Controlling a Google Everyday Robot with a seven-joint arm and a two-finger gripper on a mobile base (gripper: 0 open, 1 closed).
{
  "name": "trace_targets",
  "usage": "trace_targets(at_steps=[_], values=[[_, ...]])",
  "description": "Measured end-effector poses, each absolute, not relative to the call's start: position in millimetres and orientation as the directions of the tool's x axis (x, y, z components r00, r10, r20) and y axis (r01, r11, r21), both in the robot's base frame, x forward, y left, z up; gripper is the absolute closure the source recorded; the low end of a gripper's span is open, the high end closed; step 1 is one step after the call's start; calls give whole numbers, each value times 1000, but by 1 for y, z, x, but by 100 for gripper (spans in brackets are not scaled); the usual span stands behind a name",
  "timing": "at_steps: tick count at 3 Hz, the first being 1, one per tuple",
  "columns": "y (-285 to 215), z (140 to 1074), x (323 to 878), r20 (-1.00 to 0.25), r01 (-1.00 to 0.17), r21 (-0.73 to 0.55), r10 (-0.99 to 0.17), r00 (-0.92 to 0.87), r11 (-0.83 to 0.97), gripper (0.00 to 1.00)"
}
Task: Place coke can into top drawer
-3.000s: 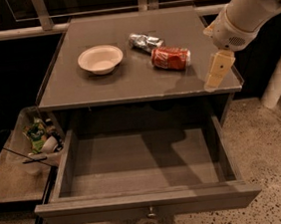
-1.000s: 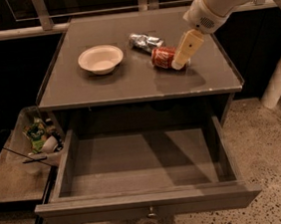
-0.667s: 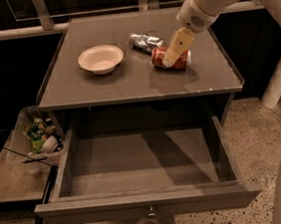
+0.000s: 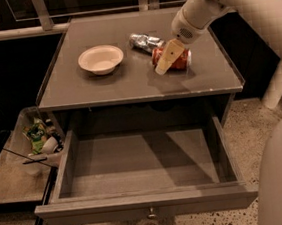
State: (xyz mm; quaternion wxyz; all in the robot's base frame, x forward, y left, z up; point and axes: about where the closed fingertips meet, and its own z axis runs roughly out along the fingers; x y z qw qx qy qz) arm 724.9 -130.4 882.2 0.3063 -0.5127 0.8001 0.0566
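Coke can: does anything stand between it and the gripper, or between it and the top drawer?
Nothing visible. The gripper is at the coke can on the tabletop; the top drawer stands open below. The white bowl sits aside.

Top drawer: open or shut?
Open: the top drawer stands pulled out, its floor visible. The gripper is at the coke can on the tabletop.

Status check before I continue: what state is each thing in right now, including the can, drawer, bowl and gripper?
coke can: lying on its side on the tabletop, not yet in the drawer.
top drawer: pulled open, nothing inside.
gripper: lowered at the coke can, overlapping its left part.
white bowl: upright, empty, on the tabletop.
silver can: on its side, just behind the coke can.
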Motion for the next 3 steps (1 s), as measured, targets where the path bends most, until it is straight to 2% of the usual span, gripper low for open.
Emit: trace_targets(at_steps=[2, 3], values=[[-139, 838, 741, -483, -835, -214, -798, -360, 506, 0], [-139, 837, 741, -483, -835, -214, -798, -360, 507, 18]])
